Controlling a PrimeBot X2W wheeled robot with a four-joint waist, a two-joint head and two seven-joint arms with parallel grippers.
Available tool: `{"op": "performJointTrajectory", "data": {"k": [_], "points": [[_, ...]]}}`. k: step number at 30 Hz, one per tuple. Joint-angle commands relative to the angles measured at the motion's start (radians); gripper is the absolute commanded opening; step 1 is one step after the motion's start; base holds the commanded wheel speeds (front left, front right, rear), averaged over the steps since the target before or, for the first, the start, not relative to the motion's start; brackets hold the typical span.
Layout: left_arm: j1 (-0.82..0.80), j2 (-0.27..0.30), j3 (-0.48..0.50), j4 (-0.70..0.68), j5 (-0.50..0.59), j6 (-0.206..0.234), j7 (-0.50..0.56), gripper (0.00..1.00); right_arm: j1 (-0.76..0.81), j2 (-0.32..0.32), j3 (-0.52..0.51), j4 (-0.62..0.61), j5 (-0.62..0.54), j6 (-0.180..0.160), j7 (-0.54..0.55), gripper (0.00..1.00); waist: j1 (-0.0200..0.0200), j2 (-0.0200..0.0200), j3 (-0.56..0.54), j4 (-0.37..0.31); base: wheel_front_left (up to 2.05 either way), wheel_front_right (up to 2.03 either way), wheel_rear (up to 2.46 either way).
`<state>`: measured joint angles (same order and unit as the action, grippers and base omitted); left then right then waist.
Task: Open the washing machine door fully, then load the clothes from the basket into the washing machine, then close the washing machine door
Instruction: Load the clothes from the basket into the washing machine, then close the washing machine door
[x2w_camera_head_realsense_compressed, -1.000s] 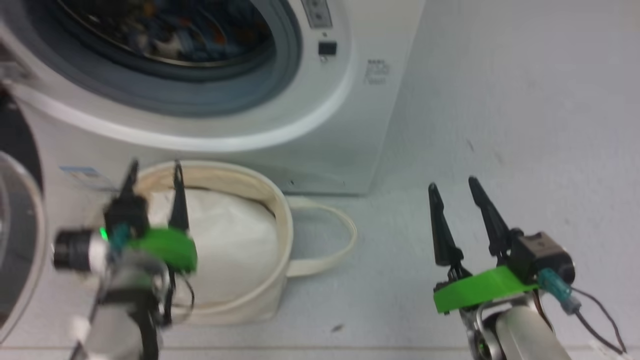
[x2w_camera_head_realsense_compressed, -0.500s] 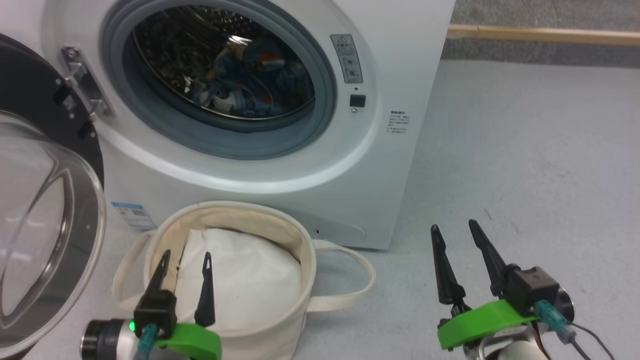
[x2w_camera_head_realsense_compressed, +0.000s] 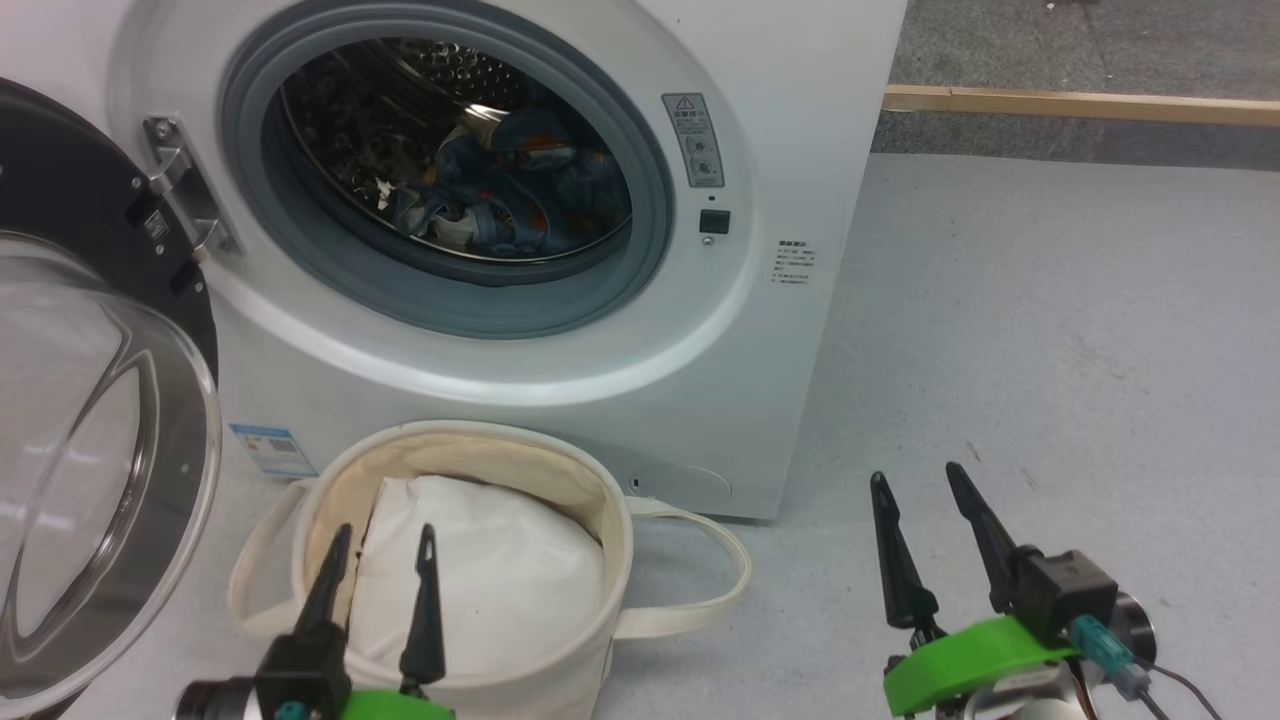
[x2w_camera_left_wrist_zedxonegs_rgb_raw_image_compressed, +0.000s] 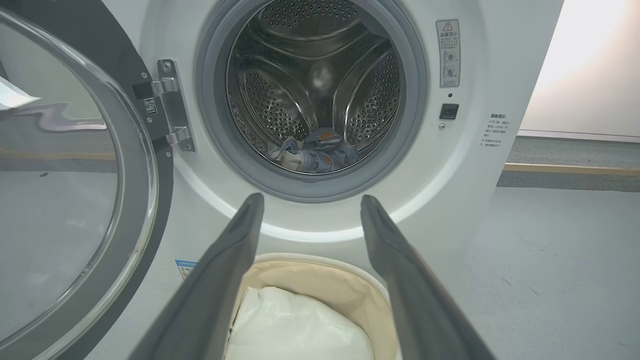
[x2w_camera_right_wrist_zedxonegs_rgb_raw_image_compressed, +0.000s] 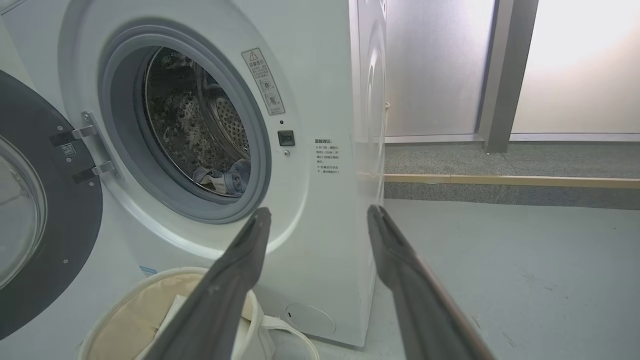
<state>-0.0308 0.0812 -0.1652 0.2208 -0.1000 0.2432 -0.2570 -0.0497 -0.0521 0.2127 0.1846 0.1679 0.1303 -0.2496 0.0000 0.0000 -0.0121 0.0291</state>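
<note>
Washing machine door (x2w_camera_head_realsense_compressed: 100, 430): round, black-rimmed, clear glass bowl, and we see it swung wide.
Left pincer (x2w_camera_head_realsense_compressed: 386, 535): released, empty, over the round cream canvas basket (x2w_camera_head_realsense_compressed: 470, 437) of white padding (x2w_camera_head_realsense_compressed: 500, 580).
Clothes (x2w_camera_head_realsense_compressed: 510, 195): light-blue printed fabric, inside the white front-loading washing machine (x2w_camera_head_realsense_compressed: 780, 130).
Right pincer (x2w_camera_head_realsense_compressed: 915, 478): released, empty, above grey floor (x2w_camera_head_realsense_compressed: 1050, 350).

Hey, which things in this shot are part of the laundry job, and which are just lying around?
Part of the job:
washing machine
door, swung open
clothes, blue printed, already inside the machine
basket, cream, in front of the machine

Just lying about:
white padding, inside the basket
wooden strip, beyond the machine
</note>
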Motion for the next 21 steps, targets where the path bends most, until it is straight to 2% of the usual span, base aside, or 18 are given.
{"op": "performJointTrajectory", "data": {"k": [1,16,21], "points": [[-0.020,-0.003,0.047,-0.044,0.000,-0.010,-0.005,1.00,-0.005,0.002,0.019,-0.025,-0.002,0.000,-0.012,1.00,0.0000,0.0000,0.001,0.001,0.00,0.00,0.00],[-0.025,-0.022,0.097,-0.021,-0.023,-0.074,-0.005,1.00,-0.010,0.002,0.004,0.005,-0.025,0.000,-0.012,1.00,0.0000,0.0000,0.008,-0.002,-0.02,0.01,0.01],[-0.029,-0.026,0.116,-0.017,-0.033,-0.074,-0.005,1.00,-0.011,0.002,0.004,0.008,-0.023,0.000,-0.012,1.00,0.0000,0.0000,0.014,-0.003,-0.67,0.26,0.41]]}}
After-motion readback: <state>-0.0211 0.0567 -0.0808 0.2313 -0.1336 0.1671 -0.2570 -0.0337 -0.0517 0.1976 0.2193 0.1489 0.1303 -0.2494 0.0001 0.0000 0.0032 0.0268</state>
